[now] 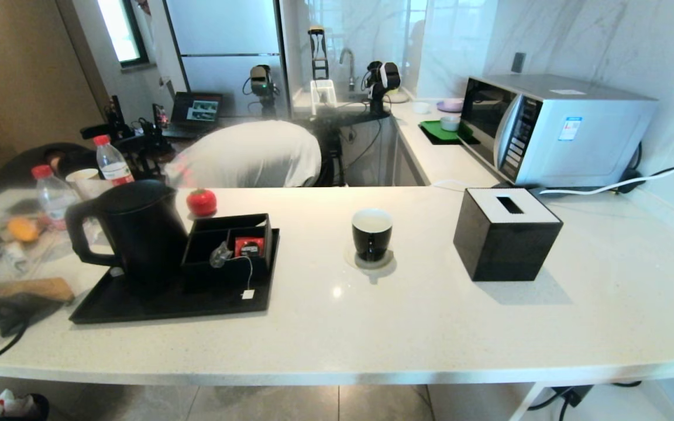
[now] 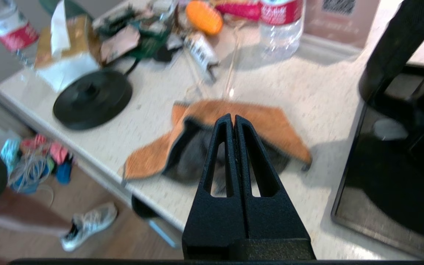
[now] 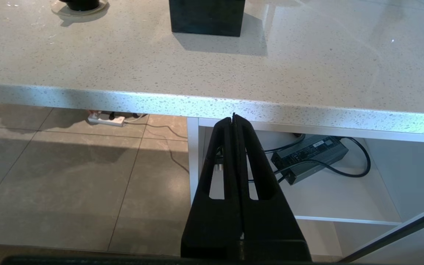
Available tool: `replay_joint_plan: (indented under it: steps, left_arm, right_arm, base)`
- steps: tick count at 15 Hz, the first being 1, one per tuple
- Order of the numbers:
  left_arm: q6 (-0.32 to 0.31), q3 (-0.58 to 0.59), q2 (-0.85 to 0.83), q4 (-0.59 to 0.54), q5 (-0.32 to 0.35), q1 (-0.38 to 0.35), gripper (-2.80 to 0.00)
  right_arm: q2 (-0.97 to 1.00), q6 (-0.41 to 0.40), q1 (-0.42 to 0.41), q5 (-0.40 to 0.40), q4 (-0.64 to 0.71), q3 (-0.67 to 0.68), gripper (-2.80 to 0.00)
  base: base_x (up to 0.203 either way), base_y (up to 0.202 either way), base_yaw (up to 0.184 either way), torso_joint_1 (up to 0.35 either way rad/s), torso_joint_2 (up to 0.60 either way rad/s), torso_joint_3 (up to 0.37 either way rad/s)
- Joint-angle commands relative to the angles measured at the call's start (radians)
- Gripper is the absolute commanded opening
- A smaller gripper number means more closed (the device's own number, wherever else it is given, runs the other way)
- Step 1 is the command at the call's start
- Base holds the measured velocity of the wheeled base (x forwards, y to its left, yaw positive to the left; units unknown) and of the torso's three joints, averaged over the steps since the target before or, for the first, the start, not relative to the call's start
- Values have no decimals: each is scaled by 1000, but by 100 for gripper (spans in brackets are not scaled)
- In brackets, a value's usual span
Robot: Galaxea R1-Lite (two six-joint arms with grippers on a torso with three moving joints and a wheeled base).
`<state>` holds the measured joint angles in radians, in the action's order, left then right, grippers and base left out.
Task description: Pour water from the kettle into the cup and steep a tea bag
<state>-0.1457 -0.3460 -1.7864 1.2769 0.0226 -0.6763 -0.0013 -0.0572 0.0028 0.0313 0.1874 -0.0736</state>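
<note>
kettle first: the tall matte black electric kettle (image 1: 138,231) stands on the flat black tray (image 1: 138,307) at nine o'clock of the counter, loop handle turned outward. just beside it, at three o'clock, the small translucent tea bag (image 1: 220,255) hangs on the black divided box (image 1: 229,242), its white tag on the tray. the small glossy black cup with white inside (image 1: 371,234) sits mid-counter on a coaster. left gripper (image 2: 233,119) hovers, fingers pressed together and empty, over an orange cloth (image 2: 234,114). right gripper (image 3: 233,119) is closed too, higher than the counter edge.
</note>
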Motion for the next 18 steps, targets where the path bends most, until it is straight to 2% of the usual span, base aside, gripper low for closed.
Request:
replay_joint_plan:
  steps: [1,3,7,9,11,14,18]
  left_arm:
    - [1,-8,89,-79,2,-14,-280]
    - [1,-7,171,-196,3,-12,-280]
    - [-2,-26,327,-579,1,-1,-280]
    - [0,-54,385,-735,-1,16,-280]
    - [7,-74,432,-827,-6,82,-280]
    - [10,-86,500,-899,-8,202,-280]
    - [11,-139,567,-1103,-10,371,-280]
  right_arm:
    - [1,-1,0,1,1,0,-280]
    - [1,-1,0,1,1,0,-280]
    - [1,-1,0,1,1,0,-280]
    - [1,-1,0,1,1,0,-280]
    - [1,-1,0,1,1,0,-280]
    - [1,-1,0,1,1,0,-280]
    - [1,-1,0,1,1,0,-280]
  base:
    - [0,0,0,0,0,0]
    - [0,0,0,0,0,0]
    - [0,0,0,0,0,0]
    - [0,0,0,0,0,0]
    - [0,0,0,0,0,0]
    - [0,0,0,0,0,0]
    - [0,0,0,0,0,0]
